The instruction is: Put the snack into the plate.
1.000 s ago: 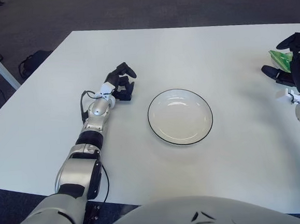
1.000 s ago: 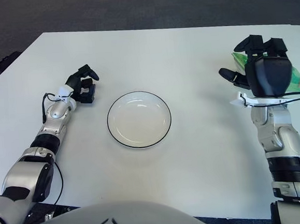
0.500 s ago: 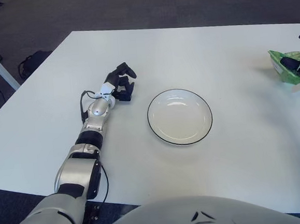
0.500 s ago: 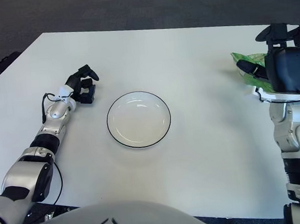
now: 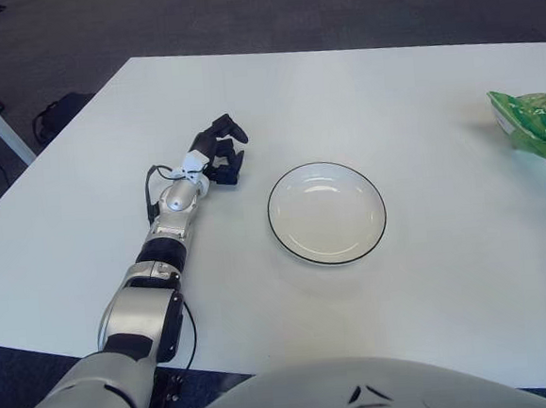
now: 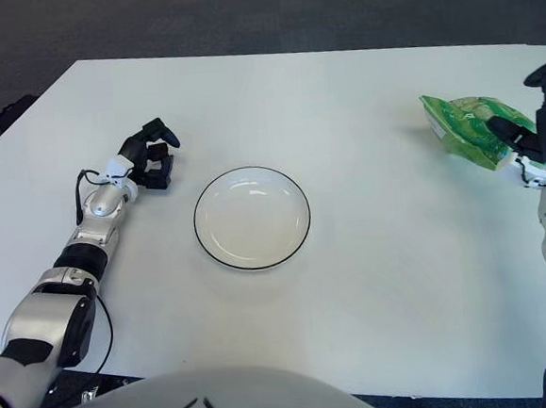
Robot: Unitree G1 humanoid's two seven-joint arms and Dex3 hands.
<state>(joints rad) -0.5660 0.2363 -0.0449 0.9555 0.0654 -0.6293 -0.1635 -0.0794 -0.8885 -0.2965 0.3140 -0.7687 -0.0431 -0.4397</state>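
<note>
Left eye view: the white plate (image 5: 327,212) sits mid-tabletop (image 5: 417,108). The left hand (image 5: 220,153) shows at its 10 o'clock, fingers curled, holding nothing. The green snack (image 5: 534,125) lies on the tabletop at the plate's 2 o'clock, by the right edge.

Right eye view: the right hand (image 6: 543,126) shows at the snack's 3 o'clock edge; one dark finger overlaps the bag. Whether its fingers grip cannot be told.

office, grey carpet (image 5: 239,18), white table (image 5: 340,95)
</note>
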